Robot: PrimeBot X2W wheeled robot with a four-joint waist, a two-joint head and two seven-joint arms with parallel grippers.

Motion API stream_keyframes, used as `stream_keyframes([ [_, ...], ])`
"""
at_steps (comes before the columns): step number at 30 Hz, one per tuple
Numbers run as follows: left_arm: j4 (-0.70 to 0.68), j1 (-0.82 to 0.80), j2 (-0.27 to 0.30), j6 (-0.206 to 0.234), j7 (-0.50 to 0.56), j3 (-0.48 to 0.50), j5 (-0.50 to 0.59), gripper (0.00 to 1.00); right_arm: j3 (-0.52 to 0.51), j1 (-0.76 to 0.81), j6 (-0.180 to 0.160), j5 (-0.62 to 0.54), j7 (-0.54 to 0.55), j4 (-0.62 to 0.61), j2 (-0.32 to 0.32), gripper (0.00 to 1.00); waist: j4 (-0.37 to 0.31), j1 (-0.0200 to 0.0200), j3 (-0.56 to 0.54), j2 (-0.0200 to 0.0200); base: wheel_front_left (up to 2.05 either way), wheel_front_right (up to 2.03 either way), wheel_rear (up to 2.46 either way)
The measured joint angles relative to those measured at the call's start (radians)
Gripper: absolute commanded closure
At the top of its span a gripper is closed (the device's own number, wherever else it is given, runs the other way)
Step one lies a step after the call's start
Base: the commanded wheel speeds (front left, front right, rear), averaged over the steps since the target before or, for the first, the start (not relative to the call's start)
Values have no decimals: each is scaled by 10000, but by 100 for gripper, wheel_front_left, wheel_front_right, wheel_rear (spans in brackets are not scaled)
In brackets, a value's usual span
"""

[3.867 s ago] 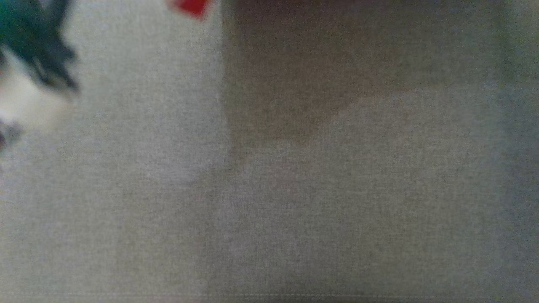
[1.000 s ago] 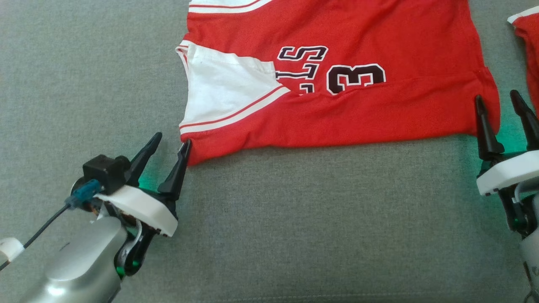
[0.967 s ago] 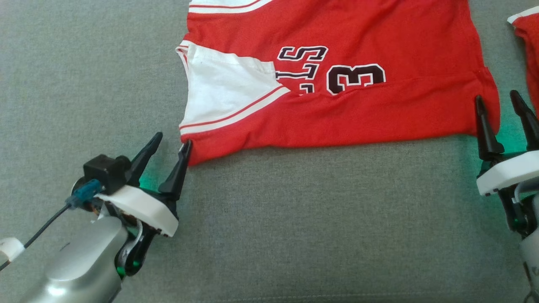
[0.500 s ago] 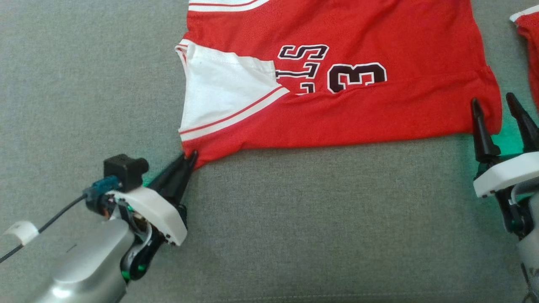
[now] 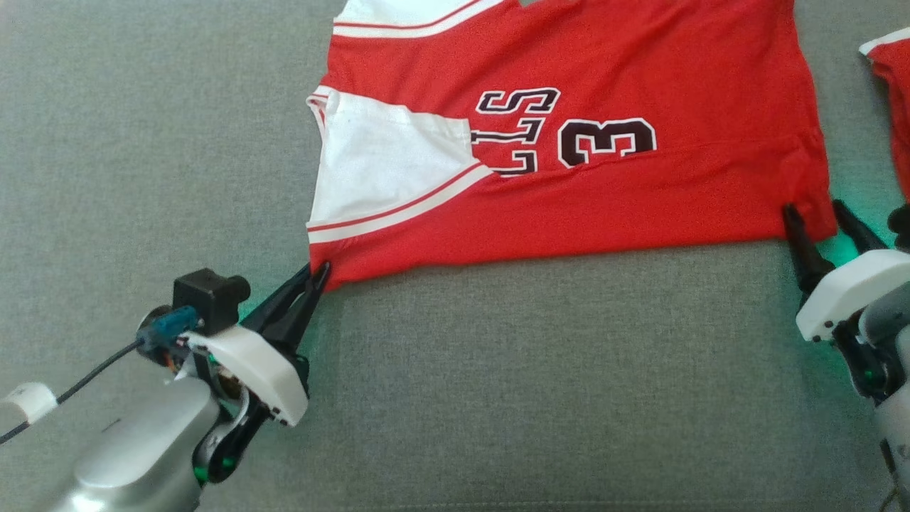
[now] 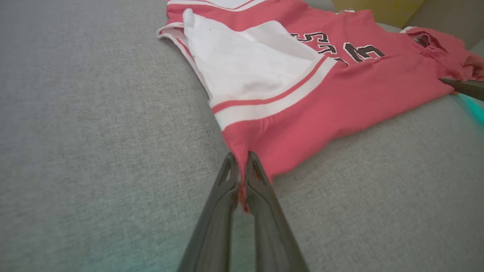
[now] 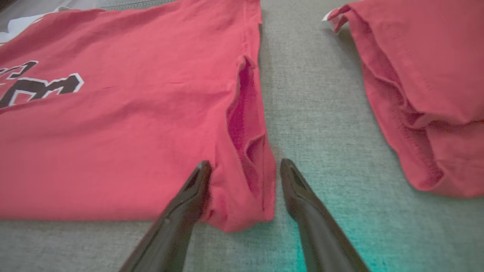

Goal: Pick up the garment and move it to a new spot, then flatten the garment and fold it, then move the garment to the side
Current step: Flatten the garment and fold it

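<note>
On the grey fabric surface [image 5: 533, 370] ahead of you, the red garment [image 5: 604, 199] lies spread out. Its white side panel [image 5: 384, 160] with red striping sits toward your left, and black lettering and a numeral 3 sit near the middle, partly covered by a fold that runs along the near side. Your left gripper [image 5: 320, 270] is at the garment's near left corner, its jaws pressed together and pinching that corner of red cloth. The left wrist view shows the cloth caught between the two dark fingers [image 6: 262, 204]. Your right gripper [image 5: 812, 206] is at the near right corner with its jaws spread. The rumpled hem of that corner lies between them, not gripped. Further to your right, a second red cloth [image 5: 892, 107] lies apart from the garment, with a strip of bare surface between the two.
</note>
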Motion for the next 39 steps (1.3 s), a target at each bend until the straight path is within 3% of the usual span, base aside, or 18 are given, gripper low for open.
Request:
stream_keyframes([
  [1, -36, 0, 52, 12, 0, -10, 77, 100, 65, -16, 0, 161, 180, -38, -46, 69, 11, 0, -38, 0, 0, 0, 0],
  [2, -69, 0, 117, 13, 0, -21, 151, 100, 142, -17, 0, 280, 313, -84, -105, 100, 18, 0, -84, 0, 0, 0, 0],
  [11, -1039, 934, 805, 546, 240, -389, 395, 100, 316, 1101, 0, 1200, 951, -963, -784, 100, 29, 0, -814, 0, 0, 0, 0],
  [17, -2224, 2247, 1250, 1218, 370, -715, 378, 100, 198, 2785, 0, 1526, 1049, -2096, -1342, 100, -10, -1, -1364, 0, 0, 0, 0],
  [23, -2999, 3010, 1749, 1561, 648, -1020, 380, 100, -190, 4241, 0, 1707, 1218, -3099, -1404, 100, -91, -2, -1679, 0, 0, 0, 0],
  [24, -3083, 3047, 1804, 1590, 713, -1024, 376, 100, -249, 4422, 0, 1728, 1302, -3241, -1404, 90, -95, -2, -1708, 0, 0, 0, 0],
  [25, -3158, 3055, 1833, 1601, 719, -1030, 345, 78, -314, 4596, 0, 1756, 1419, -3369, -1400, 45, -97, -2, -1727, 0, 0, 0, 0],
  [26, -3221, 3052, 1848, 1643, 719, -1024, 305, 38, -403, 4753, 0, 1758, 1501, -3499, -1388, 0, -100, -2, -1727, 0, 0, 0, 0],
  [27, -3275, 3047, 1868, 1685, 717, -1009, 307, 3, -537, 4884, 0, 1751, 1528, -3636, -1356, 0, -103, -2, -1711, 0, 0, 0, 0],
  [33, -3850, 2078, 2144, 1626, 1024, -619, 579, 0, -1576, 4933, 0, 1300, 1430, -4638, -1112, 0, -80, 0, -1291, 0, 0, 0, 0],
  [39, -3567, -1766, 2128, 326, 2251, 42, 1007, 0, -2019, 4250, 0, 619, 1567, -5699, -734, 0, -77, 2, -425, 0, 0, 0, 0],
])
